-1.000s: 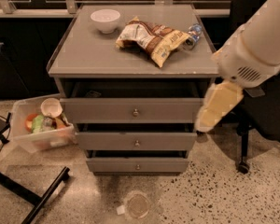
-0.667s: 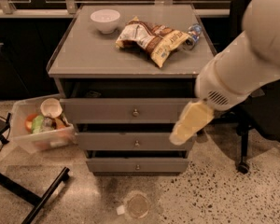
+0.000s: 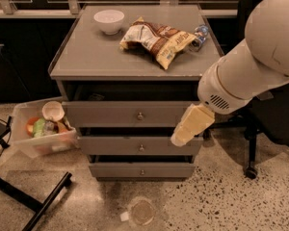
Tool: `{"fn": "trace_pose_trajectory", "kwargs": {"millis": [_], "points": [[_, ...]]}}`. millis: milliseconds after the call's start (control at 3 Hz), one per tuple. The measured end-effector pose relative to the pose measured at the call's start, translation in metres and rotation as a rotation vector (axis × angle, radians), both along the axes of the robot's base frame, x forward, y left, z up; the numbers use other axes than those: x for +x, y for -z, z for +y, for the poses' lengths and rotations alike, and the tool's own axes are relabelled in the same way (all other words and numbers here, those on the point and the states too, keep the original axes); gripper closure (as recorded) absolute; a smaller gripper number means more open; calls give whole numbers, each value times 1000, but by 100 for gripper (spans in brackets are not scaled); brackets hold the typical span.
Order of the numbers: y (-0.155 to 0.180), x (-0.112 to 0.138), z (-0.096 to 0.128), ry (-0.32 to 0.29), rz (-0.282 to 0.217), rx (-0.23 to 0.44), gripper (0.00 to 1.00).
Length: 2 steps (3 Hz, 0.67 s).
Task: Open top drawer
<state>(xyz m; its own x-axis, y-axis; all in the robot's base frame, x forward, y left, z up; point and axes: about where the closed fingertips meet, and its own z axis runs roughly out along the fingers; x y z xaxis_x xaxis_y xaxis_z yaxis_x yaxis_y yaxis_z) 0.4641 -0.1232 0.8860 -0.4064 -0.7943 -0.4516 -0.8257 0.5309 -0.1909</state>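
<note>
Top drawer [image 3: 106, 115] barely ajar at most. Hand [image 3: 183, 131] by its lower right corner, apart from the knob [image 3: 140, 115]; cannot tell its grip state. Grasp and pull not yet done.

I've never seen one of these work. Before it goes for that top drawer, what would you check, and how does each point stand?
1. The knob of the top drawer in plain sight, nothing before it: ok.
2. The gripper at the knob: not ok; it hangs right of it, before the drawer's right end.
3. Top drawer shut: not ok; a dark gap above its front suggests it stands partly out.
4. Room on the left: cannot tell; the plastic bin sits close to the drawer's left corner.
5. The bowl and the chip bag back from the cabinet top's front edge: ok.
</note>
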Motion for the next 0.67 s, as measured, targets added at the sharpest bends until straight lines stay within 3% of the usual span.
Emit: {"fn": "trace_pose_trajectory", "kwargs": {"millis": [333,667], "points": [[30,11,8,-3,40,-8,0],[82,27,15,25,79,-10,0]]}}
